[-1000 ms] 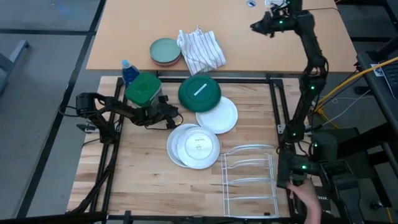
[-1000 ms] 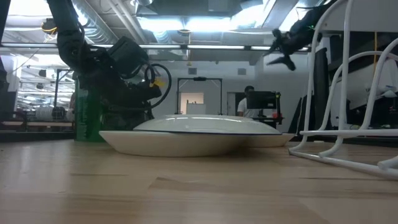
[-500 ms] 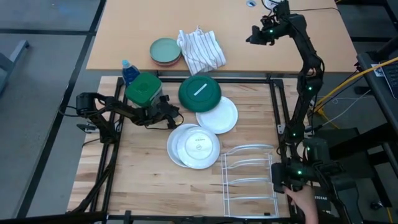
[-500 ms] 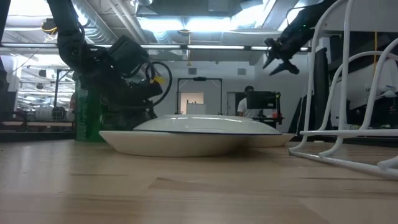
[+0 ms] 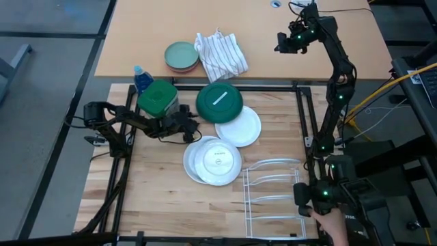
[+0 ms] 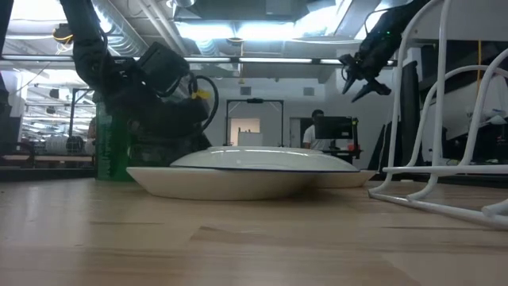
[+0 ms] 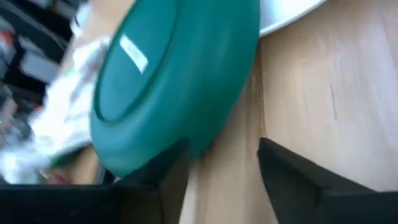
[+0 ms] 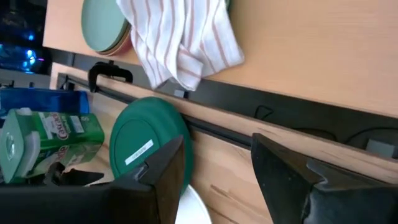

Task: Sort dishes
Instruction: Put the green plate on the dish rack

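The dark green plate lies upside down at the far middle, its rim overlapping a plain white plate. A smaller stamped plate sits on another white plate nearer the front. My left gripper is low and open at the green plate's near-left rim, with bare wood between its fingers. My right gripper hangs open high over the far table, pointing down toward the green plate. My left gripper has one finger right beside the dark green plate's near rim, coming in low from the table's left. Whether that finger touches the rim I cannot tell. The plate lies on the table and the white plate.
A green-lidded jar and a blue bottle stand by my left arm. A white wire rack is at the near right. A striped cloth and a pale green dish lie on the far table. A person's hand shows near the right base.
My right gripper has come a little down and toward the table's near side, tipping from nearly level to pointing downward. My left wrist has rolled somewhat in place. The plates have not moved.
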Controlling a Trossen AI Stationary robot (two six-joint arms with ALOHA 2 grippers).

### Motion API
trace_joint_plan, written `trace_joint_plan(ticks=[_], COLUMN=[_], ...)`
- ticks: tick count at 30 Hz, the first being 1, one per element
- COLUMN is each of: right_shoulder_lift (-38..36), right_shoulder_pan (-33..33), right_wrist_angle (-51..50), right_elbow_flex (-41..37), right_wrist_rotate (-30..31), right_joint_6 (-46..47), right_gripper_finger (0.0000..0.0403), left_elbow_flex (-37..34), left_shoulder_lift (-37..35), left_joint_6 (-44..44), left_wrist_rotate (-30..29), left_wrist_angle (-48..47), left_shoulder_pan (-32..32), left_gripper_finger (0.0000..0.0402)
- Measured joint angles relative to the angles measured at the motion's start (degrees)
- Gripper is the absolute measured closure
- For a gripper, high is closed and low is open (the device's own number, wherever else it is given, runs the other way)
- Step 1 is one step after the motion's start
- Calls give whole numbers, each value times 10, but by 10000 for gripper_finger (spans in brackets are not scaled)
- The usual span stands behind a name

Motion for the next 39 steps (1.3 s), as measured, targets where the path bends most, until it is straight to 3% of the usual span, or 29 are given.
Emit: trace_joint_plan(ticks=[8,15,39], right_shoulder_lift=[0,0,1], right_shoulder_pan=[5,4,4], right_wrist_angle=[0,0,0], right_elbow_flex=[0,0,0], right_wrist_rotate=[4,12,41], right_joint_6=[-1,-1,-19], right_gripper_finger=[217,217,217], left_elbow_flex=[3,10,32], left_shoulder_lift=[59,107,120], left_joint_6=[176,233,233], left_wrist_rotate=[-24,-34,-8], left_wrist_angle=[83,201,147], left_shoulder_pan=[11,12,22], left_gripper_finger=[184,191,192])
